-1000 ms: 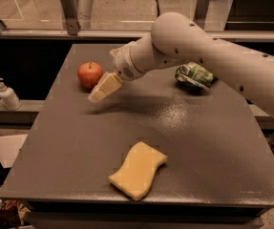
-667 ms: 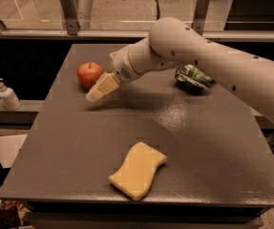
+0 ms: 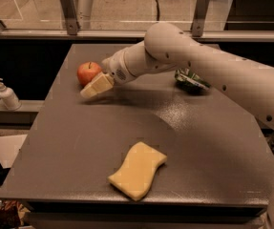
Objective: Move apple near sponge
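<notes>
The red-orange apple [image 3: 89, 72] sits on the grey table [image 3: 69, 142] at the far left. My gripper [image 3: 92, 89] hangs just in front of and right of the apple, its cream fingers pointing down-left, close to the apple. The pale-yellow wavy sponge [image 3: 137, 171] lies flat near the table's front edge, well apart from the apple.
A green-and-white snack bag [image 3: 190, 80] lies at the far right, partly behind my arm [image 3: 198, 66]. A white pump bottle [image 3: 6, 95] stands on a ledge left of the table. A glass rail with metal posts runs behind.
My gripper has shifted slightly left and down, closer to the apple. The apple, sponge and bag have not moved.
</notes>
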Tool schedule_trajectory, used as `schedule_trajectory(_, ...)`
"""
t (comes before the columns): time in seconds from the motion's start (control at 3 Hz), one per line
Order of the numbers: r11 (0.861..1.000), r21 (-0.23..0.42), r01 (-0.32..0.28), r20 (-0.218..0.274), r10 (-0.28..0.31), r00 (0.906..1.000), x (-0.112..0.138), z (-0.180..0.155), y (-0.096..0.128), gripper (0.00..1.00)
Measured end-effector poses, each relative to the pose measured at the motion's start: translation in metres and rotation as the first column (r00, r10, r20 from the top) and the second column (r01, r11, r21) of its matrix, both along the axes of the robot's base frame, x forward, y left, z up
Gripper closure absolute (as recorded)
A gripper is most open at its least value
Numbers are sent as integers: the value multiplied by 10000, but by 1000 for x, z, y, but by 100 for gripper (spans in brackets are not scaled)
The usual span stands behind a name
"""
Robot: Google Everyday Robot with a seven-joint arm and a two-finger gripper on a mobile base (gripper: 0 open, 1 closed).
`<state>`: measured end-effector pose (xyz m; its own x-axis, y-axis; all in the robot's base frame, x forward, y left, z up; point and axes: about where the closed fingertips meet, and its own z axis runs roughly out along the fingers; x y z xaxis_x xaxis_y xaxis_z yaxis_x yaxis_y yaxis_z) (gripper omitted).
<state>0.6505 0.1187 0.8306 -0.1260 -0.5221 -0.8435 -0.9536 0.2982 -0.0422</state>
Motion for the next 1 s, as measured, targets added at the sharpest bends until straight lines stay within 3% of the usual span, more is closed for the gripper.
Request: schedule_trajectory(1.0, 9990, 411, 149, -527, -127, 9985, -3, 1, 6, 87)
